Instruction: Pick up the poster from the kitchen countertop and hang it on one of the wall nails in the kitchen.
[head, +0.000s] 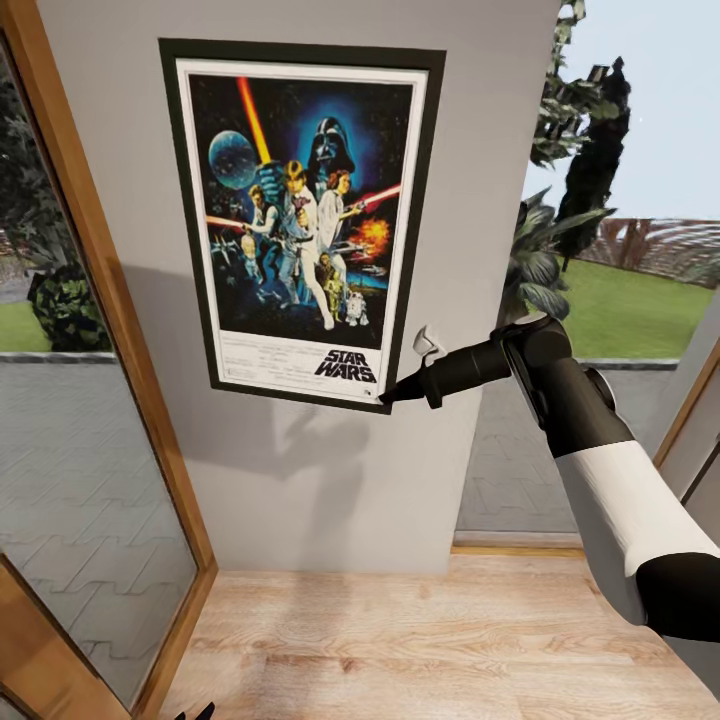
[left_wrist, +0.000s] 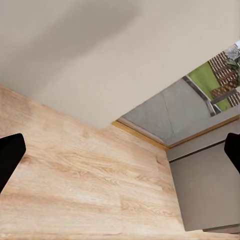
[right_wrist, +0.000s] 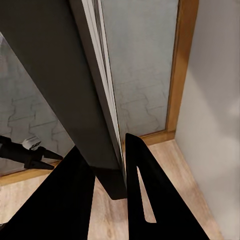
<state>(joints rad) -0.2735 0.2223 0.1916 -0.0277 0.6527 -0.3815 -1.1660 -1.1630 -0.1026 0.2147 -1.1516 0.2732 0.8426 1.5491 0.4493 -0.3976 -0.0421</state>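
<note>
Matt black frame and smooth printed paper face on the poster (head: 302, 225), white border flat and without shine. Pale grey painted wall (head: 300, 480), smooth and matt. Light wood-grain floor (head: 440, 650), satin at most. Warm varnished wood on the window frame (head: 95, 250), with clear glass. Matt black plastic, seemingly, on the right claw (head: 392, 394); glossy white and black arm shell (head: 620, 500).

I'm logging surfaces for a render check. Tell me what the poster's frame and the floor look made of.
The poster frame: matt black, smooth and without grain, likely painted wood or plastic; the look leaves it open. The right claw is shut on its lower corner. The floor: pale wood planks, satin finish, with visible grain streaks and board seams.
</note>
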